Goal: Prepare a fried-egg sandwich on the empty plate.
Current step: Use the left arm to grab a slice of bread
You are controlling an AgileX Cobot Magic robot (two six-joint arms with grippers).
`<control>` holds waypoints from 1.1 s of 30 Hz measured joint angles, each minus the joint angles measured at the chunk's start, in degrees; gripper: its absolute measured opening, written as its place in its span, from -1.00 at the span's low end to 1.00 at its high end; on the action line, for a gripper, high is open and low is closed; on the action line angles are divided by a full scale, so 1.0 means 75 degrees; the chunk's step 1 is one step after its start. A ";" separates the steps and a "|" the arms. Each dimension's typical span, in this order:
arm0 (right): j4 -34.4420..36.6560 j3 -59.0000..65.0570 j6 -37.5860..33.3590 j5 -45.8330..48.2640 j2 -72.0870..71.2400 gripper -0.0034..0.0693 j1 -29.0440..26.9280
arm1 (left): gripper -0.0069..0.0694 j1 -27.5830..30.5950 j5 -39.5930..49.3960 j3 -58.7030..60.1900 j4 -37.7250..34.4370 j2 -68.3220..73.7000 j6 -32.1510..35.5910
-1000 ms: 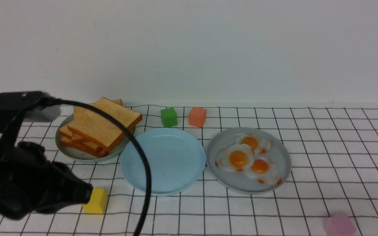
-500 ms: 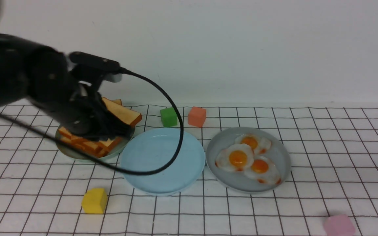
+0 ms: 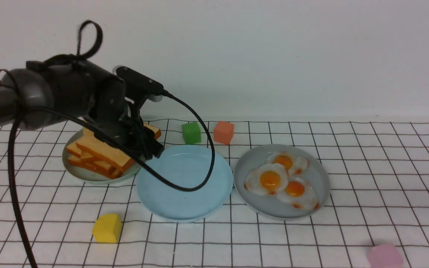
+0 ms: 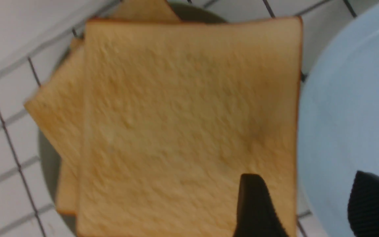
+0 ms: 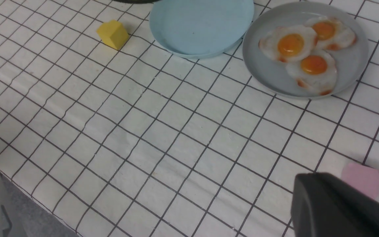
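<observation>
My left pincer (image 4: 306, 187) stood spread astride one edge of the top toast slice (image 4: 189, 125). The blue plate (image 4: 350, 98) lay just beside!

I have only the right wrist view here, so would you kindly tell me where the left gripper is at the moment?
Observer: The left gripper hangs over the top toast slice, at its edge beside the blue plate.
Operator: Thank you. Are its jaws open?
Observer: Yes, open. One finger is above the toast and the other above the blue plate, with nothing clamped between them.
Operator: Is anything behind the blue plate?
Observer: A green block and an orange block sit on the cloth, both apart from the plate.
</observation>
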 joint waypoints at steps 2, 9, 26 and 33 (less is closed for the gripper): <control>0.0000 0.0000 0.0000 0.0000 0.0000 -0.93 0.0000 | 0.28 0.0000 -0.0173 0.0000 0.0312 0.0061 0.0000; -0.0007 -0.0018 0.0000 0.0015 0.0000 -0.92 0.0000 | 0.33 0.0000 -0.0665 -0.0016 0.0980 0.0576 -0.0002; 0.0153 -0.0018 0.0000 0.0095 0.0000 -0.90 0.0000 | 0.16 -0.0008 -0.0822 -0.0077 0.2385 0.1046 -0.1393; 0.0171 -0.0018 0.0000 0.0118 0.0000 -0.89 0.0000 | -0.23 -0.0016 -0.0806 -0.0092 0.2395 0.1046 -0.1460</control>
